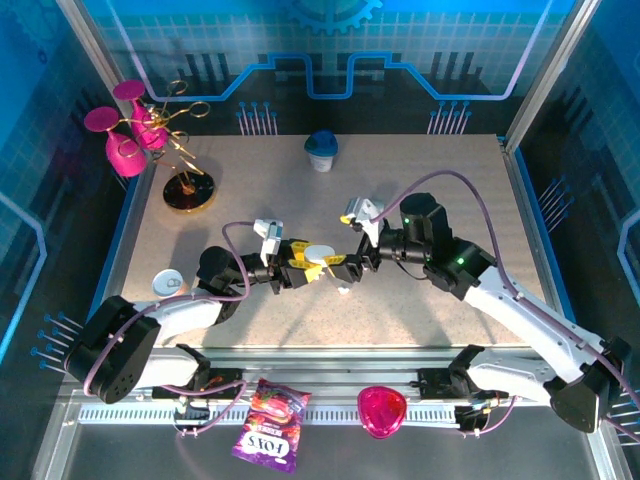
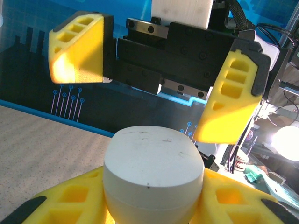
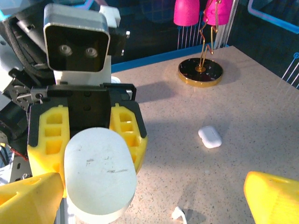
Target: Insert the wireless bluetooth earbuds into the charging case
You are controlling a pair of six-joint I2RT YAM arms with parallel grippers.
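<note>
White charging case [image 2: 152,158], bottom hidden, sits clamped in left pincer [image 2: 152,205]; right pincer [image 2: 149,88] gapes apart; earbud [image 3: 178,213] barely discernible.

L tool [image 1: 305,263]: showing yellow pads, blk frame.
R tool [image 1: 347,262]: showing same yellow/blk.
charging case [image 2: 153,163]: looking white w/ faint grey scuffs.
earbud [image 3: 179,213]: reading white.
desk [image 1: 420,190]: showing beige speckle.
stand [image 1: 188,192]: glinting gold, carrying magenta cups [image 1: 125,155].
snack bag [image 1: 268,425]: showing purple, red print.

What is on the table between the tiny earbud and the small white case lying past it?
Nothing. The right wrist view shows bare speckled table between the earbud and the small white case.
</note>
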